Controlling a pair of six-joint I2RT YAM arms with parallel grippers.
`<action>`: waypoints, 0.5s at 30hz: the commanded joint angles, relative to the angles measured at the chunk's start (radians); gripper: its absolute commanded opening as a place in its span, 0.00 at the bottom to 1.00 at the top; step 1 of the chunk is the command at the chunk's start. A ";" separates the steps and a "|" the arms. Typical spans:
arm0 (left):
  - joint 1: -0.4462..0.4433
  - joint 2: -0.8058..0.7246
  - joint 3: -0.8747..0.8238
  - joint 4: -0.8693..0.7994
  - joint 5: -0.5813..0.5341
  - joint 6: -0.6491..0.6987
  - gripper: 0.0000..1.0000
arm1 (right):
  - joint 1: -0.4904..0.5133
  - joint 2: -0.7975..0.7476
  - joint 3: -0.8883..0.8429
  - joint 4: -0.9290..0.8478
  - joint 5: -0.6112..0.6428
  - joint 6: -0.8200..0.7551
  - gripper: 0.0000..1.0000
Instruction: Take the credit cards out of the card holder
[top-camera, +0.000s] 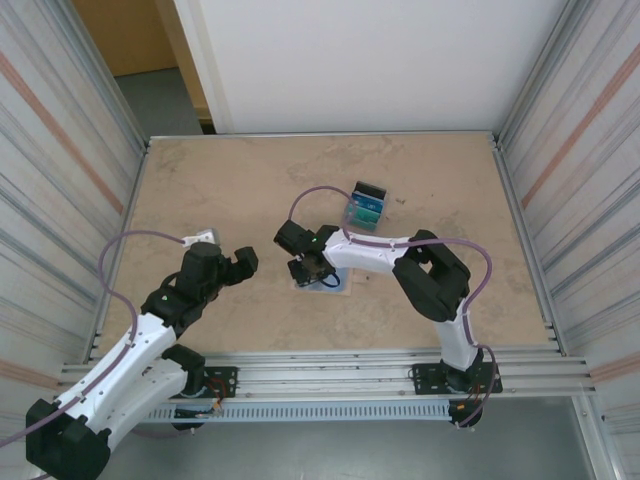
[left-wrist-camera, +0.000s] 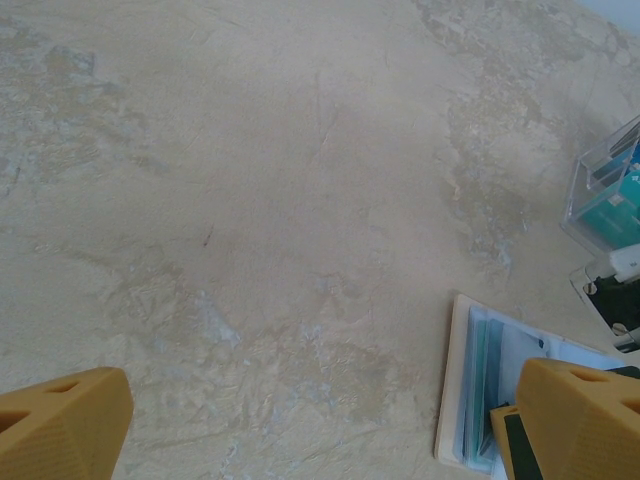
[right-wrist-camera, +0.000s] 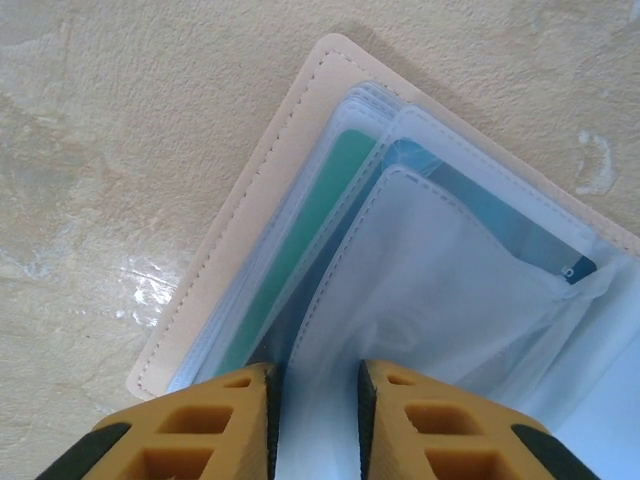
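The beige card holder (right-wrist-camera: 250, 200) lies spread open on the table, its clear sleeves fanned out. A green credit card (right-wrist-camera: 320, 210) and a blue one (right-wrist-camera: 500, 225) sit inside the sleeves. My right gripper (right-wrist-camera: 315, 375) is down on the holder with its jaws drawn narrow, and a puckered clear sleeve lies loose beneath the pads. From above, the right gripper (top-camera: 305, 270) covers most of the card holder (top-camera: 328, 284). My left gripper (top-camera: 245, 262) hovers wide open just left of it, with nothing between its fingers (left-wrist-camera: 60, 420). The card holder (left-wrist-camera: 470, 370) lies at the left wrist view's lower right.
A small clear box (top-camera: 365, 203) with blue-green contents stands behind the holder, toward the table's back middle, and the clear box (left-wrist-camera: 610, 190) also appears at the left wrist view's right edge. Metal walls enclose the table on both sides.
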 joint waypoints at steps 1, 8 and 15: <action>0.010 -0.012 0.000 0.004 0.008 -0.005 0.99 | 0.002 -0.020 -0.034 -0.060 0.043 -0.012 0.22; 0.010 -0.015 0.013 0.005 0.024 0.003 0.98 | 0.002 -0.062 -0.045 -0.069 0.062 -0.021 0.17; 0.011 -0.013 0.018 0.011 0.028 0.006 0.99 | 0.003 -0.102 -0.054 -0.083 0.087 -0.020 0.25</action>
